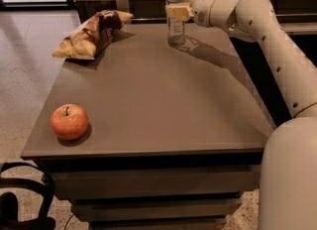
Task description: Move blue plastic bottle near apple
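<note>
- Reaching across the far edge of the surface (163, 90), the gripper (179, 12) meets the bottle (175, 29) at label height, coming in from the right side of the view.
- The fingers (173, 11) look closed on the bottle's middle. One pale finger lies across the front of the label, and the other is hidden behind the bottle.
- The bottle stands upright at the back of the surface, right of centre, white cap up and long axis vertical. Its base appears to rest on the surface, with its shadow falling to the right.
- The apple (69, 121) sits stem up near the front left corner, well apart from the bottle and diagonally across the surface from it.
- The coming move turns on that diagonal. From the fingers, the apple lies forward and to the left, so the bottle has to travel towards the camera and leftwards over bare surface.
- A bag (91, 33) lies at the back left, beside the straight line from bottle to apple and not on it.
- The one arm (277, 40) stretches from the base at lower right. A sideways hold on a tall, light bottle could tip it, so the bottle seems best kept upright on the way.
</note>
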Available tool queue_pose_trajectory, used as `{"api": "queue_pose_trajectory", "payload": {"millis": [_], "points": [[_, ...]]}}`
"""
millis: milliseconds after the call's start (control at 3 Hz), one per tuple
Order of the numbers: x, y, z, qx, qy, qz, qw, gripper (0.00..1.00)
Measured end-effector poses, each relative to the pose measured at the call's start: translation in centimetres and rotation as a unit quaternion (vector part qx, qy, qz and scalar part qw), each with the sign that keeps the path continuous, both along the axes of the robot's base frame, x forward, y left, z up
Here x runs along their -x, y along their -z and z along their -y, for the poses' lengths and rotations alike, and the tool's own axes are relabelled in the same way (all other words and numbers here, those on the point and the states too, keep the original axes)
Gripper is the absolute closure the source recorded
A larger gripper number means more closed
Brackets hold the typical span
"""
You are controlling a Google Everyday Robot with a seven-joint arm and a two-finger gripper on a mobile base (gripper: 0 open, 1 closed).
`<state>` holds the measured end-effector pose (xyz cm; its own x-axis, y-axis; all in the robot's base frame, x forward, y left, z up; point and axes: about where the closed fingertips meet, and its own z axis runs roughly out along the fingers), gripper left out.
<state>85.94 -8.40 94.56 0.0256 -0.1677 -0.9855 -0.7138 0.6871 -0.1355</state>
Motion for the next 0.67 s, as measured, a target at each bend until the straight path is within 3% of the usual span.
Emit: {"api": "queue_pose_trajectory", "payload": {"millis": [667], "points": [[5.4, -3.7, 0.5, -0.018, -0.022, -0.023, 0.9993, 1.0]]}}
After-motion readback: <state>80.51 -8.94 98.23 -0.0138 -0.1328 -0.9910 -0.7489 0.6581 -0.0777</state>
